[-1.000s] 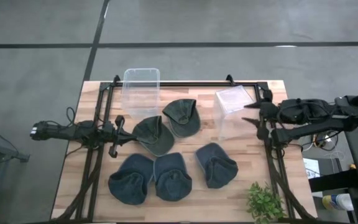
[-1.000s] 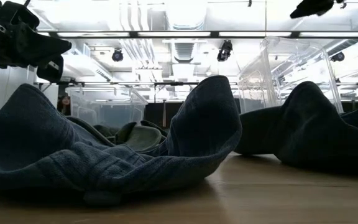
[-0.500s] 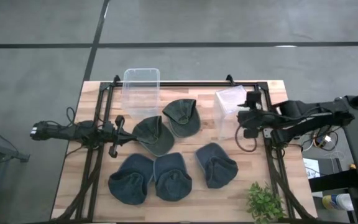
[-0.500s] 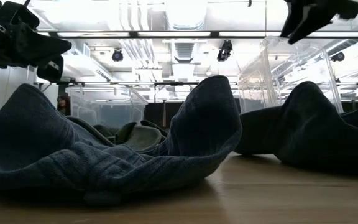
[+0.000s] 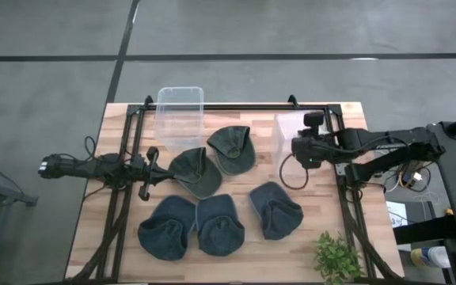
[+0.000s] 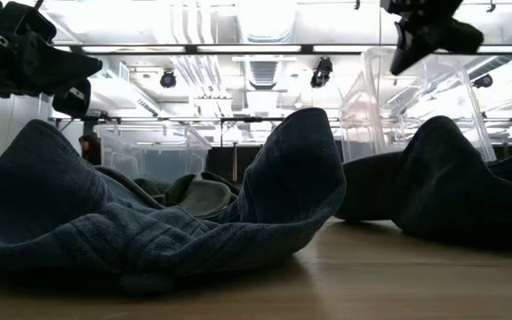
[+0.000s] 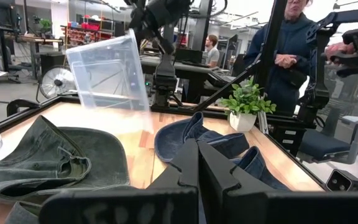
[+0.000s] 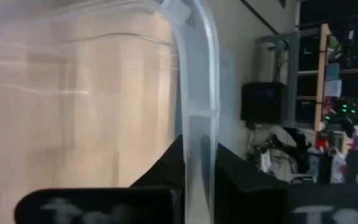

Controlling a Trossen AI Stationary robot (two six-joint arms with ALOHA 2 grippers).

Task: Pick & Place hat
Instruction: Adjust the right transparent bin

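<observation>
Several hats lie flat on the wooden table: two green ones (image 5: 195,172) (image 5: 232,149) and three dark blue ones (image 5: 167,227) (image 5: 219,225) (image 5: 275,209). My right gripper (image 5: 294,150) is shut on a clear plastic bin (image 5: 290,131) at the table's right, above the blue hats in the low view (image 6: 407,53). My left gripper (image 5: 155,169) hangs shut and holding nothing at the table's left, just beside the nearer green hat; in its wrist view its fingers (image 7: 197,158) point over the hats. My right gripper pinches the clear bin's side wall just below its rim (image 8: 197,93), one finger inside the bin and one outside. It comes from the table's right, slanting down onto the bin's top edge (image 6: 396,69). The bin stands tilted (image 7: 110,74); hats hide its base.
A second clear bin (image 5: 180,115) stands at the table's far edge. A small potted plant (image 5: 337,257) sits at the near right corner. Black frame rails (image 5: 125,198) run along the table's sides. People stand beyond the table (image 7: 288,43).
My right gripper has moved toward the table's left, from beside the right rail over to the clear bin, and has shut on the bin's wall. The hats have stayed where they were.
</observation>
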